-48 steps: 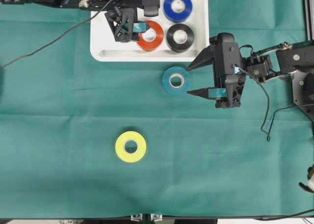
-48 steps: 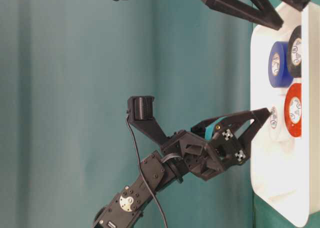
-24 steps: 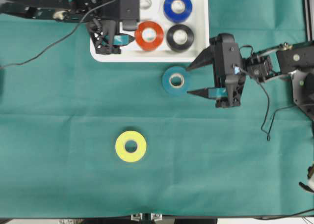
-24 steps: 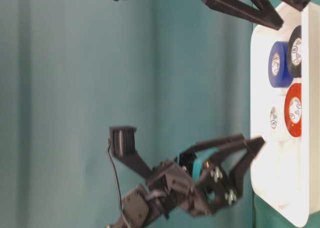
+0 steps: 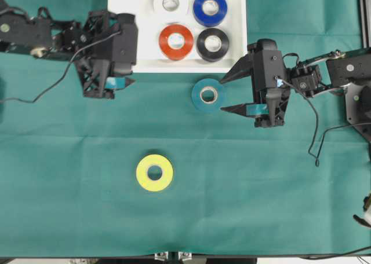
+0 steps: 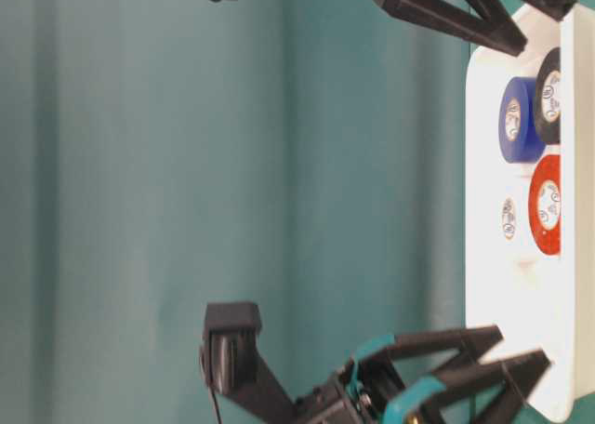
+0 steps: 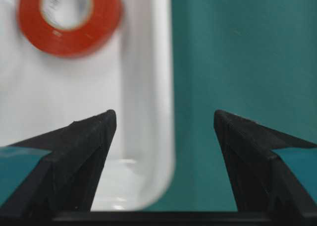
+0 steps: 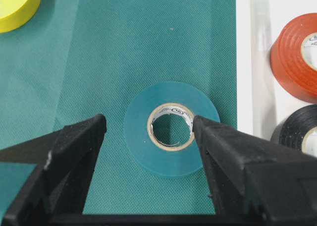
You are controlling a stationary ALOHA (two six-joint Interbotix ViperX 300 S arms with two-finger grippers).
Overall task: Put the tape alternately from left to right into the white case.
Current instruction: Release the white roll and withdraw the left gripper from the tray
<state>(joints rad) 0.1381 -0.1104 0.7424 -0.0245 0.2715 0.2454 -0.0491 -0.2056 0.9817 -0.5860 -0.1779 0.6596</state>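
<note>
Lying flat, teal tape [image 8: 171, 128], just before open right fingers [image 8: 225, 151]

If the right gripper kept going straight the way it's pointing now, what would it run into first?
Most likely the teal tape roll. The open right gripper points straight at it, and the roll lies flat on the green cloth just ahead of the fingertips. How high the gripper sits above the cloth is unclear.

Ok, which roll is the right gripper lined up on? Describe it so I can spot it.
Find the white case at the top of the green cloth. Just below its lower right corner lies the teal roll, flat, by the open right gripper. It nearly matches the cloth; the yellow roll doesn't.
</note>
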